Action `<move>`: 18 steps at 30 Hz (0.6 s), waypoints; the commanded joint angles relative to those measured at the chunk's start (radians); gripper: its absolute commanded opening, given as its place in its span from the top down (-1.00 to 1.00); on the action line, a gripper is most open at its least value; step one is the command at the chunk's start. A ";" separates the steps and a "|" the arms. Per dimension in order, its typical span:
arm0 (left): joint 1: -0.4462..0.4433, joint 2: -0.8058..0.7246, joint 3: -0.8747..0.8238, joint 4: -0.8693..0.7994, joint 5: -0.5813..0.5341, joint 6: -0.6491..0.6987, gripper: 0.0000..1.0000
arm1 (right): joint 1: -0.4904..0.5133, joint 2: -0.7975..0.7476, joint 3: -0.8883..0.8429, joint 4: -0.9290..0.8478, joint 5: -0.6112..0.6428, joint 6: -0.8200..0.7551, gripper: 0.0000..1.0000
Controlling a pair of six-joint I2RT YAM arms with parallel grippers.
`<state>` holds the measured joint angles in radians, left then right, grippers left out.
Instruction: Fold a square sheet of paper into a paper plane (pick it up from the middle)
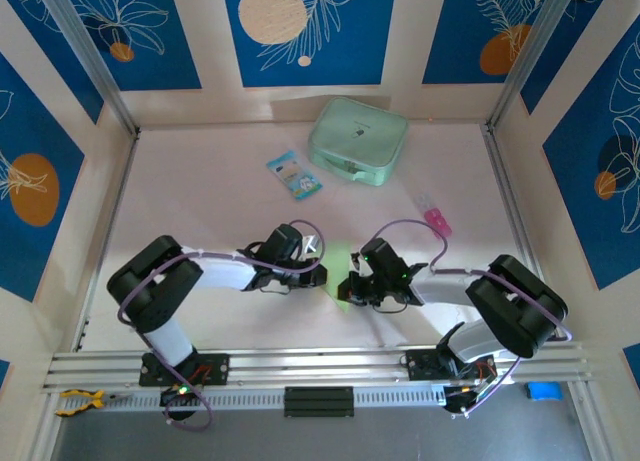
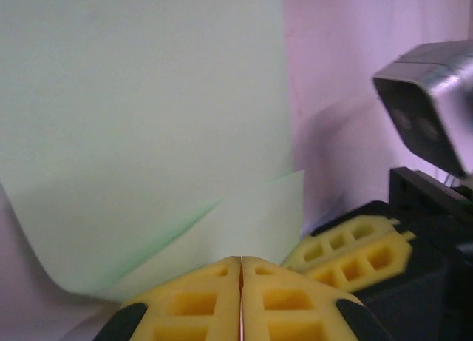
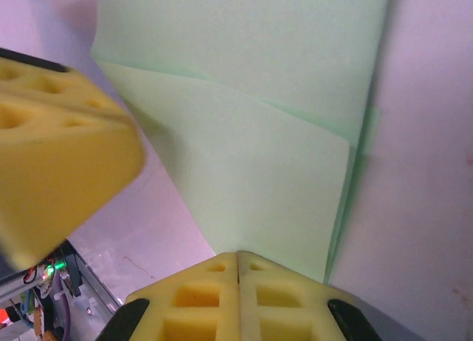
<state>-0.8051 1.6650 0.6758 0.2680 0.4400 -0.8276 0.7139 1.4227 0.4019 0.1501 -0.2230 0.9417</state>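
Here, the left claw (image 2: 240, 285) is fully closed, its yellow pads pressed flat together with only a hairline seam between them. The lower edge of the square sheet of paper (image 2: 148, 112) runs just behind the tips, so the claw is shut beside the sheet. The right claw (image 3: 238, 282) is closed the same way, and the paper narrows down into its seam. Each wrist view shows the other claw's yellow pads just beside the paper. In the left wrist view a folded flap lies over the sheet with a slanting crease; the sheet's right edge is straight, and its lower left corner curls up off the worktop (image 1: 200, 201). In the right wrist view a slanting flap edge crosses the sheet, and a thin second layer peeks out along the right-hand edge. From above, the two claws meet nearly tip to tip in the near half of the worktop, with the pale green paper between them. A mint case (image 1: 357, 141) and a blue-and-white packet (image 1: 294, 174) lie close together at the far side, and a small pink item (image 1: 435, 219) sits beyond the right arm. Bare surface lies ahead and to the left.
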 commanded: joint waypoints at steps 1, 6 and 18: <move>-0.022 -0.032 0.032 -0.057 0.009 0.058 0.83 | 0.006 -0.004 -0.041 -0.108 0.054 0.002 0.97; -0.058 0.040 0.056 -0.037 0.022 0.034 0.87 | 0.008 -0.012 -0.047 -0.103 0.067 0.005 0.97; -0.022 0.105 0.034 -0.046 -0.040 0.020 0.91 | 0.008 0.020 -0.040 -0.109 0.069 -0.003 0.99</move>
<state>-0.8459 1.7451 0.7174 0.2440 0.4259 -0.8131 0.7158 1.4048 0.3904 0.1467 -0.2062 0.9443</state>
